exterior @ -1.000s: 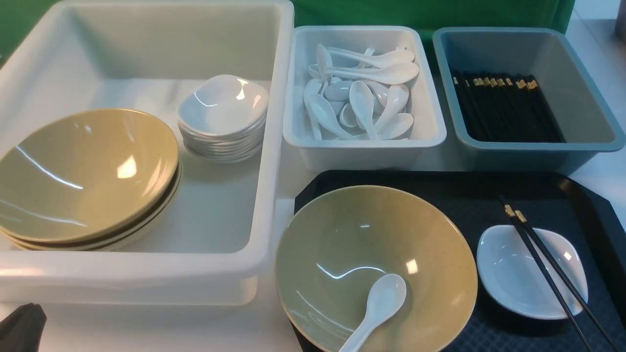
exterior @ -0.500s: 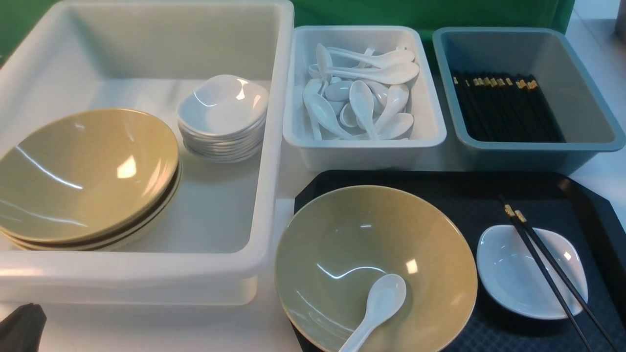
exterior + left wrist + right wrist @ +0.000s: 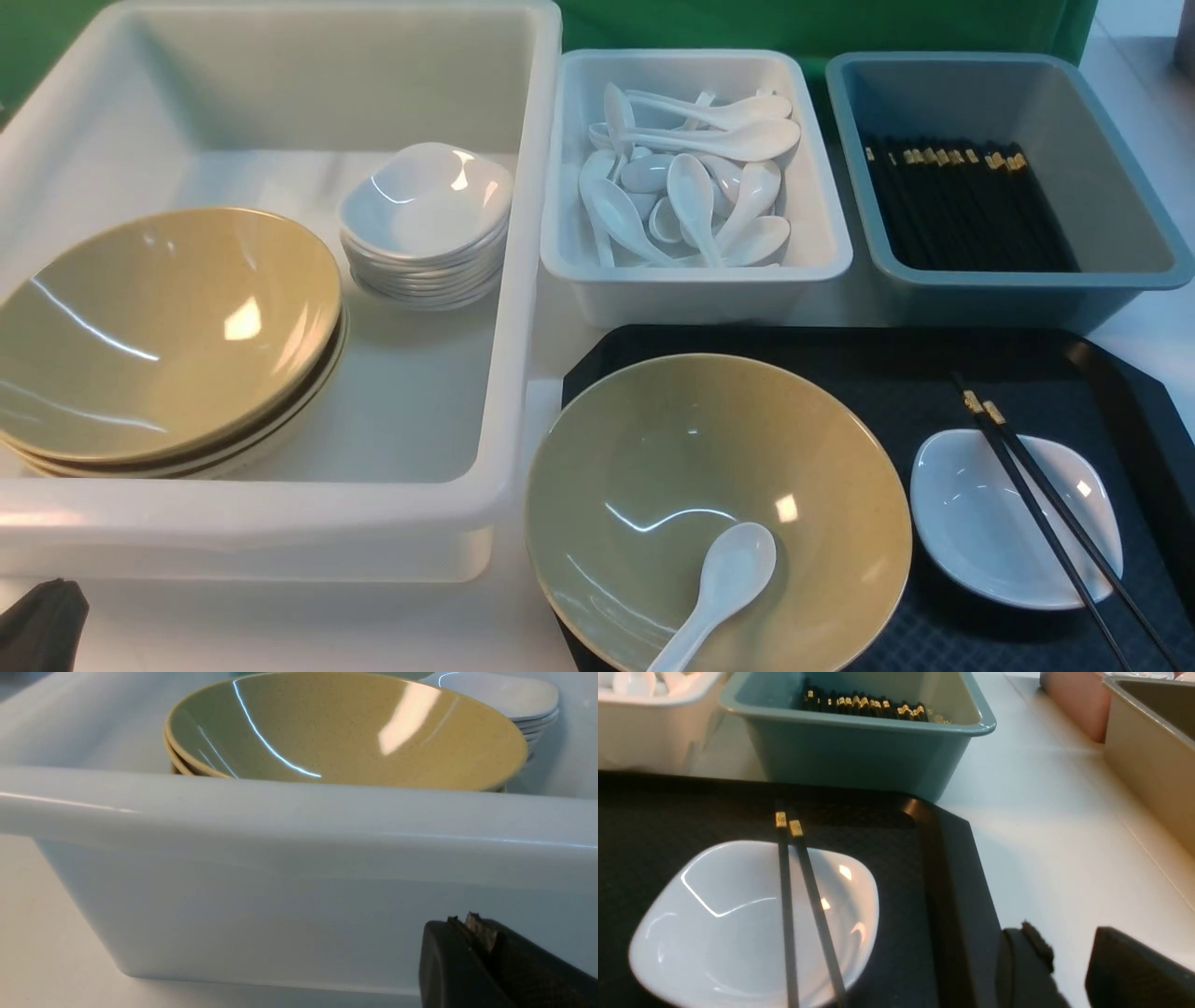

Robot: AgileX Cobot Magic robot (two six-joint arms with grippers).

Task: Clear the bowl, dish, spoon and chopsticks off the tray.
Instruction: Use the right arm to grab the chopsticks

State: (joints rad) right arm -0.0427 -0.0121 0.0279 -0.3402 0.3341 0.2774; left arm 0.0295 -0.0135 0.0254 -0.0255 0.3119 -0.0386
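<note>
Although nothing is yet held, the chopsticks point(image 3: 1036, 504) are laid across the dish point(image 3: 962, 551) at the 3 o'clock side of the tray point(image 3: 887, 373), gold-banded thick ends toward 11 o'clock, tips toward 5. Thin, stiff, light and slick, they are judged prone to rolling; a pinch across both at mid-length is advised. The right gripper point(image 3: 1064, 956) is parted and empty, the left gripper point(image 3: 472, 933) closed.
</note>
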